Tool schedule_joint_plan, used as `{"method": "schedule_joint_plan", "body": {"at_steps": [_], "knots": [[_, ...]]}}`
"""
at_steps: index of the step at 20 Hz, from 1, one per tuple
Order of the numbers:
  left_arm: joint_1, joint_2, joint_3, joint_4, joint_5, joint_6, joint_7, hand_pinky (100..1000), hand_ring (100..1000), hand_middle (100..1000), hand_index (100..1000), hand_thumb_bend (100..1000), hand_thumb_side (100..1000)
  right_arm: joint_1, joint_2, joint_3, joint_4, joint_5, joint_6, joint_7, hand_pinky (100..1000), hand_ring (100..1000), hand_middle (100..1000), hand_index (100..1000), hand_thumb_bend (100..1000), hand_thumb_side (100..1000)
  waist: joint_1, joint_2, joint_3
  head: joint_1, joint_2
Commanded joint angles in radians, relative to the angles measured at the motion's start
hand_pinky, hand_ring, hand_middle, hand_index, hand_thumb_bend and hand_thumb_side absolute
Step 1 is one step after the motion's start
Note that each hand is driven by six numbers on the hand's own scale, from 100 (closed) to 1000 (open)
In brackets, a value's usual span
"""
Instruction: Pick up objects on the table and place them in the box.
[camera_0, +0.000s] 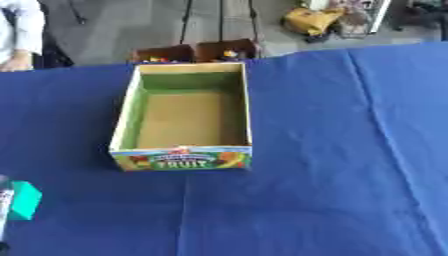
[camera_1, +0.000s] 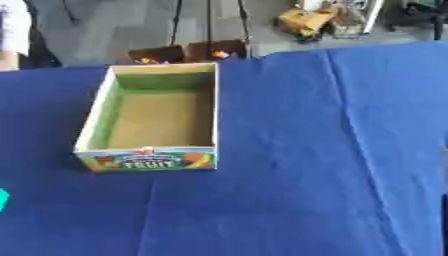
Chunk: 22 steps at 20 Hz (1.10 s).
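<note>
Over at the tabletop's near-left edge sits a teal object, well apart from the empty box up the middle, and looks roughly cube-shaped. Only a bit of robot hand shows, so open or closed I can't tell; left arm's probably nearer.

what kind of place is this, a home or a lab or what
Probably a lab or workshop set up for testing: a table under a blue cloth, one empty fruit box laid out on it, and stand legs and cluttered gear on a grey floor behind.
</note>
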Motion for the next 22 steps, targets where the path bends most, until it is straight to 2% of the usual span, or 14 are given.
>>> {"method": "schedule_joint_plan", "body": {"at_steps": [1,5,14,22], "knots": [[-0.006,0.008,0.004,-0.014,-0.002,0.001,-0.003,626,669,740,906,203,956,-0.012,-0.021,-0.009,-0.020,-0.005,0.003,0.004,651,663,512,688,100,861,-0.002,-0.015,0.002,0.002,0.000],[-0.003,0.030,0.008,-0.014,-0.012,0.002,-0.006,630,673,748,910,200,954,-0.008,-0.021,-0.010,-0.020,-0.007,0.007,0.008,652,663,511,688,100,859,-0.001,-0.014,0.004,0.001,0.001],[0.026,0.207,0.014,-0.014,-0.088,0.018,-0.009,669,710,785,932,159,962,-0.007,-0.025,-0.007,-0.020,-0.007,0.008,0.007,650,663,515,688,100,860,0.004,-0.029,0.005,0.025,0.047],[0.054,0.366,0.000,-0.014,-0.140,0.065,-0.001,695,731,801,949,136,952,-0.005,-0.025,-0.001,-0.020,-0.005,0.008,0.007,649,663,517,688,100,865,0.007,-0.044,0.001,0.038,0.043]]}}
